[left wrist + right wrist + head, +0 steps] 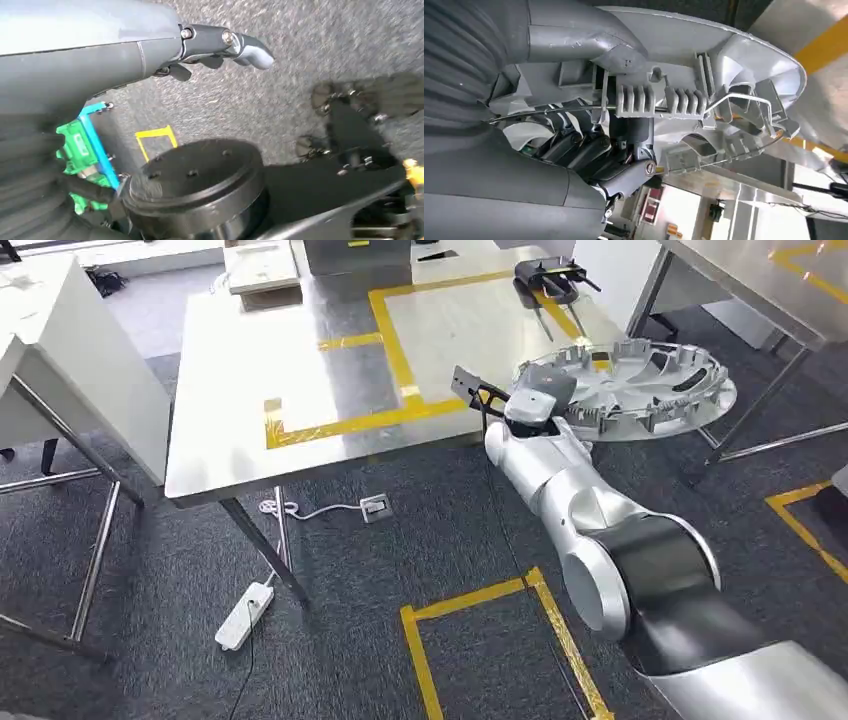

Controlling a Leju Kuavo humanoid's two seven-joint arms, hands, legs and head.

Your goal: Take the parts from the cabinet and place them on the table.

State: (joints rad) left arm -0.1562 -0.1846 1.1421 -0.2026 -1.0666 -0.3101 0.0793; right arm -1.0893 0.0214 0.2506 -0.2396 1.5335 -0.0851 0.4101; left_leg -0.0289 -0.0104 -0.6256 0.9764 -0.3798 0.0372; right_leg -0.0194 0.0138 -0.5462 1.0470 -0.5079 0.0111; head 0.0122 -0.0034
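Note:
A large silver wheel cover [640, 380] hangs, roughly level, over the right edge of the steel table [300, 370]. My right hand [535, 400] grips its near rim. In the right wrist view, dark fingers [584, 150] curl into the ribbed inside of the cover [704, 65] and the grey thumb [574, 40] lies across its outer face. A dark part with thin prongs [550, 280] lies on the far right of the table. My left hand [165, 50] hangs over the carpet, its fingers [250, 50] apart and holding nothing.
Yellow tape marks a rectangle [395, 350] on the steel table. Flat boxes [265, 265] sit at its far end. A white table [70, 350] stands left and another table [760, 280] at the upper right. A power strip [245, 615] and cable lie on the carpet.

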